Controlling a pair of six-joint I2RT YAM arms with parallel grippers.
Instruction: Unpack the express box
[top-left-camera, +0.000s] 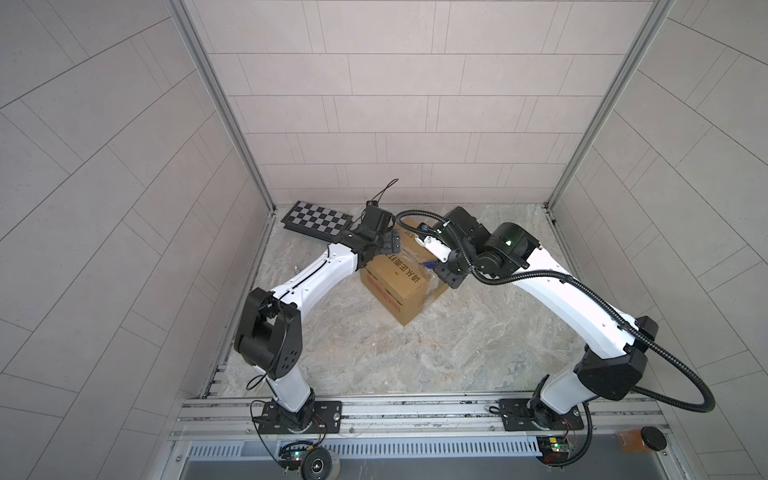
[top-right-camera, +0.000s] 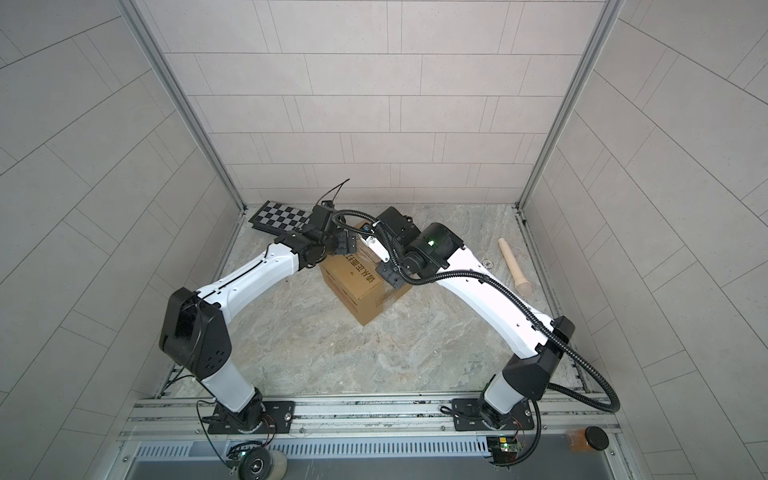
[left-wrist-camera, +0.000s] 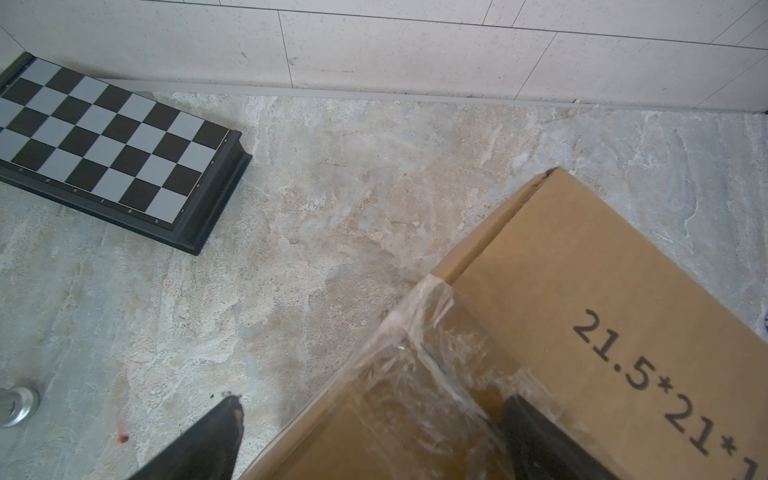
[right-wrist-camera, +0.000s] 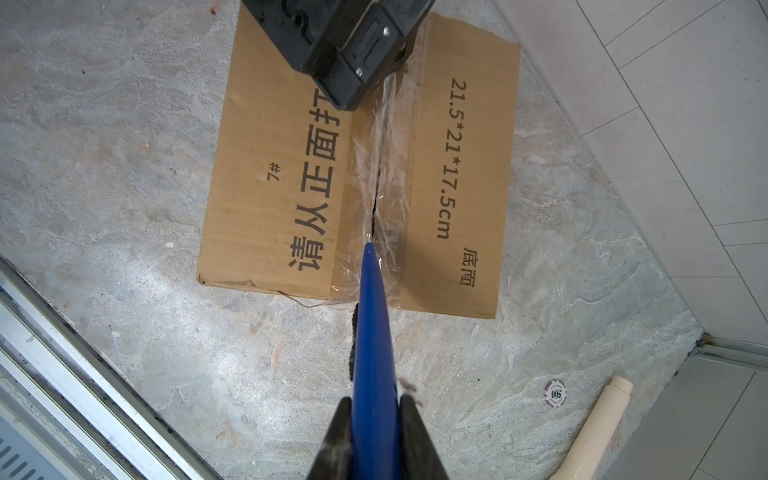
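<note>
Top views: express box (top-left-camera: 399, 286) (top-right-camera: 360, 293) sits mid-bench (top-left-camera: 415, 357), turned cornerwise, flaps closed, between both arms. Chessboard (top-left-camera: 318, 219) lies back-left by the wall, and a beige rod (top-right-camera: 514, 266) lies well right of the box. Left fingers (top-left-camera: 390, 245) are over the box's far-left edge, right fingers (top-left-camera: 444, 274) over its right side.

Left wrist: fingers (left-wrist-camera: 224, 436) spread wide, nothing clamped. One is over the taped box top, the other over bare bench.

Right wrist: fingers (right-wrist-camera: 419, 440) clenched on a blue pointed tool (right-wrist-camera: 374, 353). Its tip is at the clear tape (right-wrist-camera: 386, 174) on the centre seam, with a dark gap just ahead. Poker chip (right-wrist-camera: 555, 392) lies apart.
</note>
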